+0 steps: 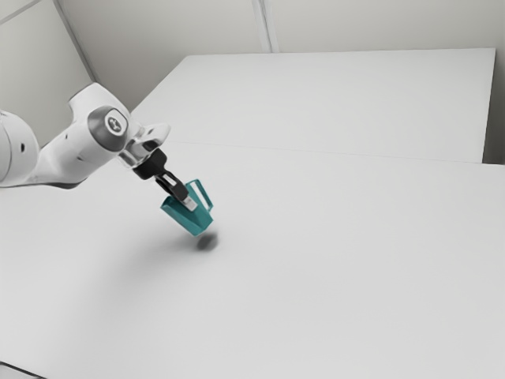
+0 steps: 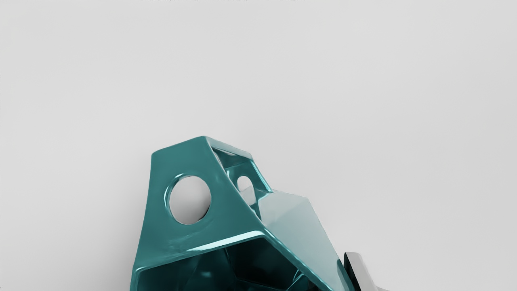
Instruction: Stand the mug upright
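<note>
"End effector (image 1: pixel 189 202), quick: state?"

"Clamped on the mug (image 1: pixel 189 222), I'd log that. From my feed the mug hangs at the fingertips, lifted over the bench (image 1: pixel 331 253). One finger (image 2: pixel 359 268) sits against its side in my wrist view; the opposite one I can't make out."

"Mug pose?"

"Tilted. Base points down and toward the exterior view's right, mouth up and back toward my hand. I can see the rim (image 2: pixel 226 241) and some of the dark inside from the wrist."

"Handle?"

"Handle (image 2: pixel 177 165) is on the mug's side facing the exterior view's right. Angular loop, round hole through its near face. Whole mug's teal, faceted, shiny."

"Anything underneath?"

"Dark shadow (image 1: pixel 207 242) on the bench, just below the base. Bench is pale grey."

"Arm?"

"White arm (image 1: pixel 83 146), coming in from the exterior view's left, hand slanted down to the mug. Next frame."
</note>
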Robot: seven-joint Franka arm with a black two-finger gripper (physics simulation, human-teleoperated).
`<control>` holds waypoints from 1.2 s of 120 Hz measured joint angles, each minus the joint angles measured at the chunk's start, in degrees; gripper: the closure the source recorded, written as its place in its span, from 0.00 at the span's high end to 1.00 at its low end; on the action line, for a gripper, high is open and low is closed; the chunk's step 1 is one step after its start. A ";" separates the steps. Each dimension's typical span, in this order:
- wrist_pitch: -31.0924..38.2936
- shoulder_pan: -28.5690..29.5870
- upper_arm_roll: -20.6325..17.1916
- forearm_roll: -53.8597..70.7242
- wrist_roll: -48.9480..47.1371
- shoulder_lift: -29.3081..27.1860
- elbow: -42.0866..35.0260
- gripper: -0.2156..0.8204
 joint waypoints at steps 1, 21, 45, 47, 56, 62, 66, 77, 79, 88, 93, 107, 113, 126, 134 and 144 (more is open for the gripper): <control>0.20 -0.01 -0.15 0.18 -0.16 0.01 -0.01 0.03; 3.11 -0.31 -2.05 2.38 -3.20 0.19 -0.47 0.03; 5.30 -0.38 -2.29 6.54 -7.07 0.23 -1.43 0.03; 5.42 -0.38 -2.34 6.91 -7.41 0.23 -1.52 0.03; 5.82 -0.50 -2.45 8.57 -8.97 0.10 -1.75 0.03; 6.02 -0.53 -2.49 9.43 -10.00 0.10 -1.80 0.03; 6.15 -0.55 -2.54 9.90 -10.65 0.18 -1.82 0.03; 6.62 -0.59 -2.95 11.85 -12.51 0.28 -1.80 0.03; 6.69 -0.62 -3.01 12.12 -12.83 0.37 -1.78 0.03; 6.97 -0.61 -3.30 12.97 -14.19 0.82 -1.72 0.03; 7.23 -0.56 -3.59 13.26 -14.88 1.06 -1.71 0.03; 7.93 -0.57 -4.01 13.73 -16.58 1.78 -1.67 0.03; 8.13 -0.52 -4.13 13.82 -17.27 2.12 -1.60 0.04; 8.34 -0.48 -4.29 13.69 -18.51 2.67 -1.51 0.08; 8.37 -0.47 -4.31 13.56 -19.10 2.95 -1.49 0.11; 8.42 -0.47 -4.31 13.44 -19.74 3.32 -1.42 0.13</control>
